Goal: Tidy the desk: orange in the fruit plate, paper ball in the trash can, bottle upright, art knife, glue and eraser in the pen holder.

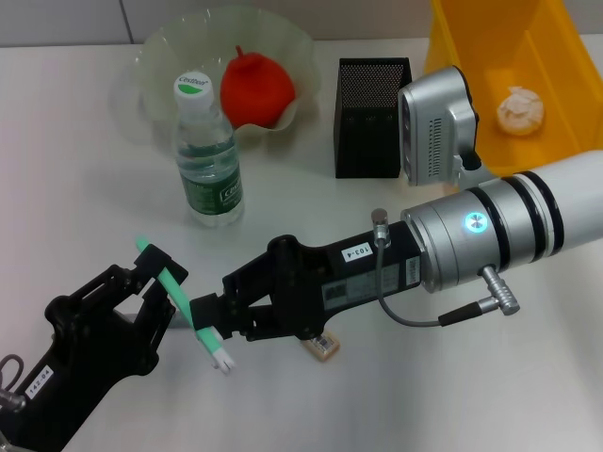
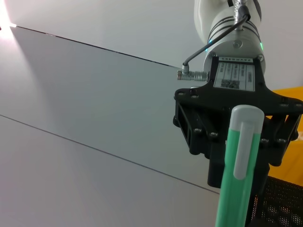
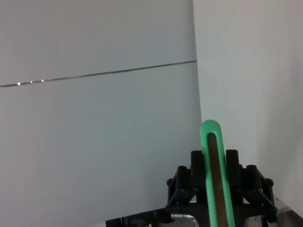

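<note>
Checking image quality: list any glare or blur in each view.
Head view: even light, soft shadows, bottle sharp. Left wrist view: bright glare at the upper-left corner, knife close and soft. Right wrist view: small glints along a seam, knife soft.

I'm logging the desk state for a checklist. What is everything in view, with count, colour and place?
Fruit plate: one, clear greenish, far left of the desk.
Orange: one, orange-red, in the fruit plate.
Bottle: one, clear with a green label and white cap, upright in front of the plate.
Pen holder: one, black mesh, far centre.
Trash can: one, yellow, far right.
Paper ball: one, white, inside the trash can.
Art knife: one, green and white, held between both claws.
Eraser: one, tan, on the desk under the right arm.
Left claw: black, near left, on the knife.
Right claw: black, near centre, on the knife.
</note>
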Controlling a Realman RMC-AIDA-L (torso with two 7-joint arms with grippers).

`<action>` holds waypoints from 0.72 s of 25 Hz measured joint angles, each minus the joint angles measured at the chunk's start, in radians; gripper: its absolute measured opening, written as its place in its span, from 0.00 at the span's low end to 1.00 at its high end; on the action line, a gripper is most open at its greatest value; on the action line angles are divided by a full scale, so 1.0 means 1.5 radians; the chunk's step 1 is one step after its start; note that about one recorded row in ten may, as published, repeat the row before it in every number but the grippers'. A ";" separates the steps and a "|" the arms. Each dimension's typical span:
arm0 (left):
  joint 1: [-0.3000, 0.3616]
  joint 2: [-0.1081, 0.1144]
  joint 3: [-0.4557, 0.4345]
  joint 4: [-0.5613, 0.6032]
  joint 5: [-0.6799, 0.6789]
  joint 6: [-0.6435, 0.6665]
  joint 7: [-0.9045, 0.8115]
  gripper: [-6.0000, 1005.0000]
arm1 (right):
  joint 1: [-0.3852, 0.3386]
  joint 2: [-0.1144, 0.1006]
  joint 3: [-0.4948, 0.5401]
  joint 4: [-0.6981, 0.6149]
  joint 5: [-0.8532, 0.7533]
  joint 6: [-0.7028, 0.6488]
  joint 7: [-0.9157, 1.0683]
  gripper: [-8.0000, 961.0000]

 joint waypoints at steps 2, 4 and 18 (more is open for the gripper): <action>0.000 0.000 0.001 0.002 -0.001 0.000 0.000 0.24 | -0.005 0.000 0.005 0.001 0.002 0.001 0.000 0.29; 0.000 0.000 0.001 0.002 -0.001 0.000 0.000 0.23 | -0.008 0.000 0.006 0.002 0.008 0.003 0.001 0.29; -0.002 0.000 0.000 -0.005 0.002 -0.001 0.002 0.21 | -0.021 -0.001 0.010 -0.005 0.027 -0.004 -0.022 0.50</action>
